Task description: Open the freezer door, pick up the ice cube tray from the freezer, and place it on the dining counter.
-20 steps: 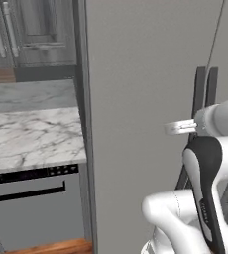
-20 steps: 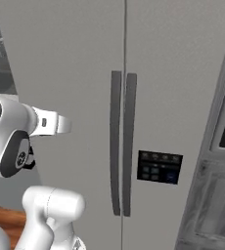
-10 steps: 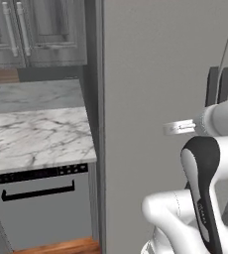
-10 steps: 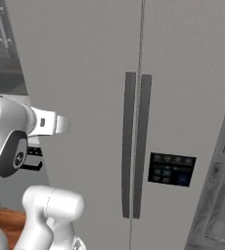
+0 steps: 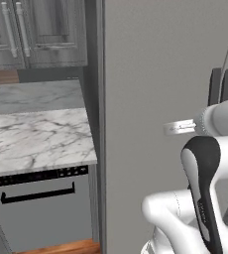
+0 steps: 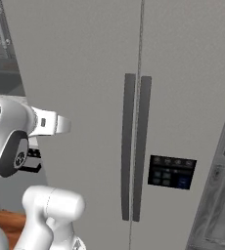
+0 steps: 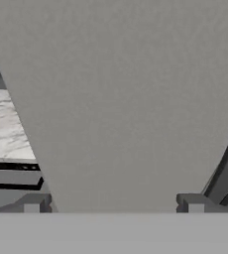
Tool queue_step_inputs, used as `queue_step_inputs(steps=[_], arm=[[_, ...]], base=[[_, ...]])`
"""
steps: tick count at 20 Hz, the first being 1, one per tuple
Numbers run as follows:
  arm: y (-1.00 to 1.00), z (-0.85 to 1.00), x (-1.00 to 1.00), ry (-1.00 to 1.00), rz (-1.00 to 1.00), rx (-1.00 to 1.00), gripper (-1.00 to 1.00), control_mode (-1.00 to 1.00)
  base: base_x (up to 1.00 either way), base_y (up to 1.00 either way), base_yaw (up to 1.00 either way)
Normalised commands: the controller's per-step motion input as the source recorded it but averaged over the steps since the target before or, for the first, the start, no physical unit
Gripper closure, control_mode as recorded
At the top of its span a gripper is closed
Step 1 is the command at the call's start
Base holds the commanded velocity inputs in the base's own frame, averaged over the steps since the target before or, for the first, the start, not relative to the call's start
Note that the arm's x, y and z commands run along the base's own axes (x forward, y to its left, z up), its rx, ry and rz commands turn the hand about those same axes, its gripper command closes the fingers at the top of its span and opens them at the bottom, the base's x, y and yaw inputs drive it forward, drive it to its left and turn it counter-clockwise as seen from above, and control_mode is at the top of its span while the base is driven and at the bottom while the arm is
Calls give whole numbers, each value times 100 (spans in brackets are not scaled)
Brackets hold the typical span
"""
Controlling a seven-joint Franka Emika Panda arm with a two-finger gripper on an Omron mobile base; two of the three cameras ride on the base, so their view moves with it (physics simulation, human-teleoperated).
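Facing the fridge: two tall flat matte grey doors, shut, seam running down the middle. Freezer door is the left one, smooth and featureless apart from its long dark, slightly curved bar handle right beside the seam. The twin handle sits on the right door, above-left of a small black control panel. Left of the fridge: white marble tabletop with grey veins, dishwasher below it with a horizontal black handle, panelled grey cabinets above. Pincer is released, jaws spread wide, nothing between them. It points at the bare freezer door panel, apart from it; the door's handle lies off to the pincer's right.
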Motion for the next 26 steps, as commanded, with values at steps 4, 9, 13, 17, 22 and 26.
queue_step_inputs(steps=[4,9,13,17,22,26], arm=[[-26,0,-3,-3,0,0,-100,-100],[-96,0,-27,-14,0,0,-100,-100],[-97,0,-4,-18,0,0,-100,-100],[-77,0,0,-20,1,0,-100,-100],[-63,0,2,-20,2,0,-100,-100],[-40,0,19,-18,2,0,-100,-100]], base=[[11,-1,0],[0,0,0],[0,0,0],[0,0,0],[0,0,0],[0,0,0]])
